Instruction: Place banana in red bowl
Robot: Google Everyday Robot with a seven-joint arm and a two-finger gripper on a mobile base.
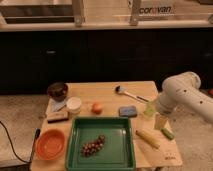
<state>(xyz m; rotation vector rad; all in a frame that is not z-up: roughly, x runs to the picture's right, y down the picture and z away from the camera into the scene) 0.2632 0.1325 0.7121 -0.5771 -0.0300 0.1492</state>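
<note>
The banana (pixel 148 138) is a small pale-yellow piece lying on the wooden table (pixel 105 95), just right of the green tray (pixel 116 134). The red bowl (pixel 50 144) is shallow, orange-red and empty, at the table's front left corner. My gripper (pixel 160 121) hangs from the white arm (pixel 181 94) at the table's right edge, just above and behind the banana, and holds nothing that I can see. A dark green stick (pixel 168 133) lies right beside it.
The tray holds a bunch of grapes (pixel 93 145). Behind it stand a white cup (pixel 73 105), an orange fruit (pixel 97 107), a blue sponge (pixel 128 111), a brush (pixel 129 93) and a dark brown bowl (pixel 57 90).
</note>
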